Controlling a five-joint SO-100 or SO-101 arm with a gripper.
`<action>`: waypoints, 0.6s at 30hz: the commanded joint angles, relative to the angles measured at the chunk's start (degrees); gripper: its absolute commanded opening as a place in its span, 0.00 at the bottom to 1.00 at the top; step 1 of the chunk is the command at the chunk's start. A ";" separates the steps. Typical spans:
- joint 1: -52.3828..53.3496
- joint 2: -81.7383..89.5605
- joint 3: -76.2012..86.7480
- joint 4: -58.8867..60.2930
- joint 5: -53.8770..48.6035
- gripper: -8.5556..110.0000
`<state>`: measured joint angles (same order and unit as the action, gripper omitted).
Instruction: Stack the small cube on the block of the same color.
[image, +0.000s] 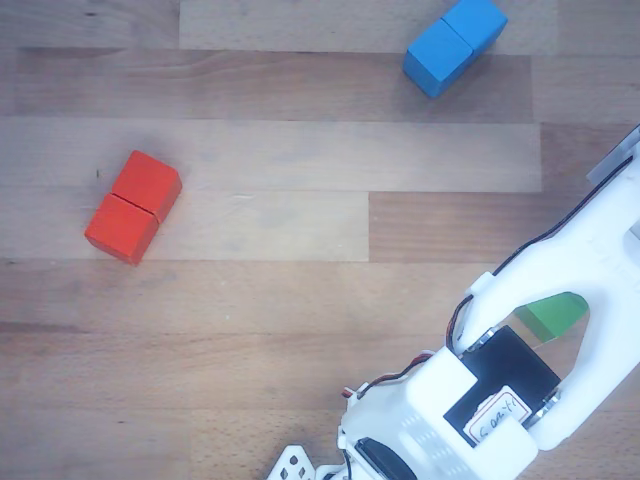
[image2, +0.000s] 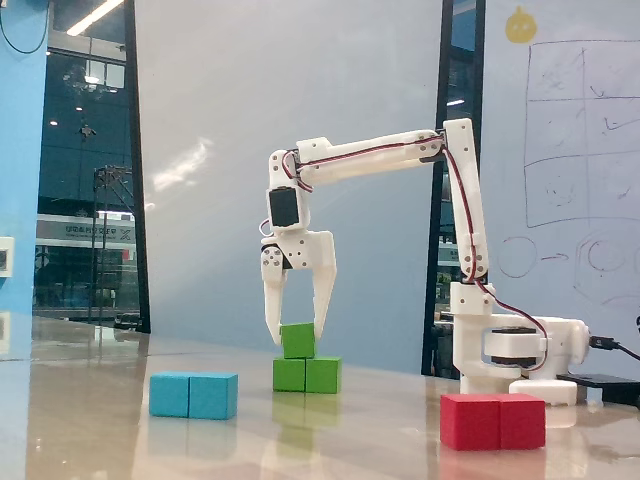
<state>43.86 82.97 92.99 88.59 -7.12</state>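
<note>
Fixed view: small cube (image2: 297, 340) atop block (image2: 307, 375), between spread, released end effector (image2: 296, 333) fingers.

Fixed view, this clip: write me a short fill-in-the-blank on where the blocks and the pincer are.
1. The small green cube sits on top of the long ____ block.
2. The pincer has one finger on each side of the small ____ cube.
3. In the fixed view, the red block lies nearest the arm's ____.
4. The blue block lies ____ of the green stack.

Missing words: green; green; base; left
</note>
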 joint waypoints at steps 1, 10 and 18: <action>0.79 0.88 -5.19 -0.62 -2.29 0.25; -0.18 1.93 -5.19 -0.44 -2.81 0.31; -8.44 2.99 -5.27 -0.35 -2.81 0.30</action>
<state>39.73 82.97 92.90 88.59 -9.67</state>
